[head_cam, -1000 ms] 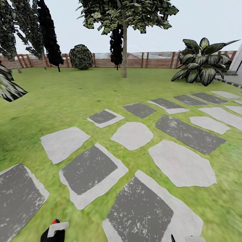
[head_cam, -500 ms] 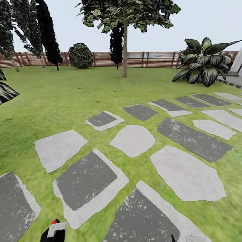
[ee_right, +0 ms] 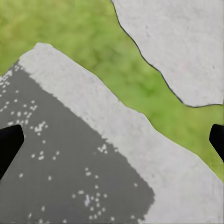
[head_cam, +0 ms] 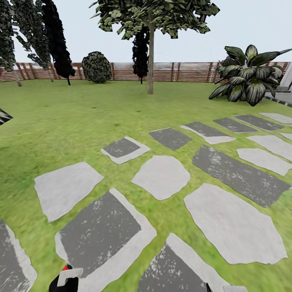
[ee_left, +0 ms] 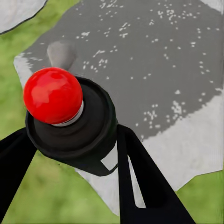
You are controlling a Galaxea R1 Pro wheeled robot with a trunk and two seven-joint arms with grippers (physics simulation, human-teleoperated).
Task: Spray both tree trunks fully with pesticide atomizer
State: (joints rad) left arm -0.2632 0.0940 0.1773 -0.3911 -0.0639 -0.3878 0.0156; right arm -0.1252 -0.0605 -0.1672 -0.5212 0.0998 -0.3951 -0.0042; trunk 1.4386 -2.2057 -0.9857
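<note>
While the left pincer [ee_left: 74, 154] sits clamped on the pesticide atomizer [ee_left: 70, 123], red knob poking up between its black fingers [ee_left: 140, 182], the right pincer [ee_right: 112, 140] is spread wide, holding nothing; both hang low over grey stepping stones [head_cam: 101, 227]; several trees stand far ahead by the fence [head_cam: 182, 72].
</note>
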